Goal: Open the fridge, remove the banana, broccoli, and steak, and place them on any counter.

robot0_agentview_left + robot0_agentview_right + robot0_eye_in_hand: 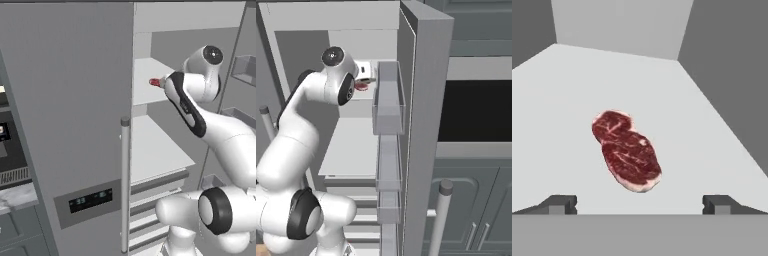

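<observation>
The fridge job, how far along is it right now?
Done: the fridge has its right door open. In hand: the gripper hangs open over the steak, which lies flat on a fridge shelf, not gripped. Left: grasp the steak and carry it to a counter. I cannot see the banana or broccoli, so I cannot tell whether they have been moved.

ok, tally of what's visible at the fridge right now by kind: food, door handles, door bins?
Food: 1, the steak on a shelf of the fridge.
Door handles: 2, the left handle and the right handle.
Door bins: 4, top bin and three below.
Total: 7.
</observation>
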